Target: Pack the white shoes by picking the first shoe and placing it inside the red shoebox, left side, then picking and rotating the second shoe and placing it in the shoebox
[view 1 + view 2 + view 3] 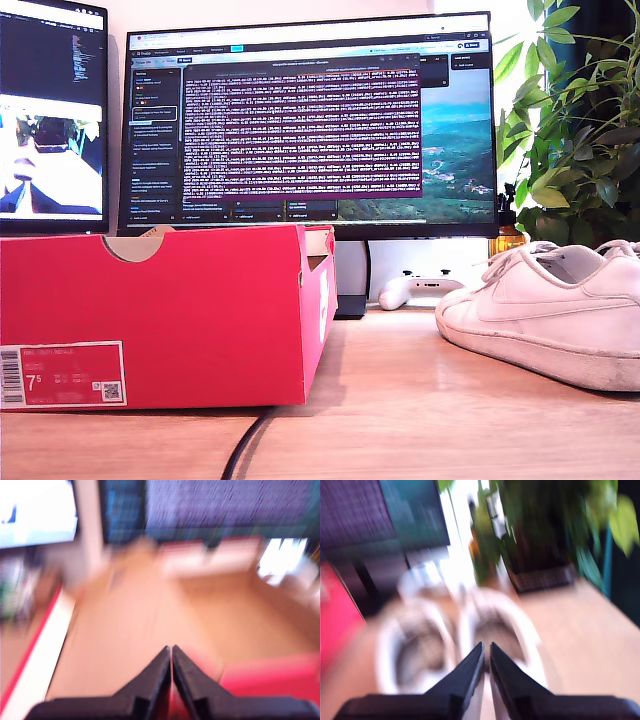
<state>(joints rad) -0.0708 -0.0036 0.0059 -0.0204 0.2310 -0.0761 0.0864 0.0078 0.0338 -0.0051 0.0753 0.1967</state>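
The red shoebox [160,310] stands open on the wooden desk at the exterior view's left, with its barcode label facing the camera. The white shoes [545,305] sit side by side at the exterior view's right. No arm shows in the exterior view. The first wrist view is blurred. It shows my first gripper [171,650] shut and empty above the red shoebox's brown inside [235,610]. In the blurred second wrist view, my second gripper [486,647] is shut and empty above the two white shoes [415,645], which lie with their openings up.
A white game controller [415,290] lies behind the shoes. Two monitors [310,120] stand at the back. A leafy plant [575,120] fills the exterior view's right. A black cable [245,445] runs off the desk's front edge by the box.
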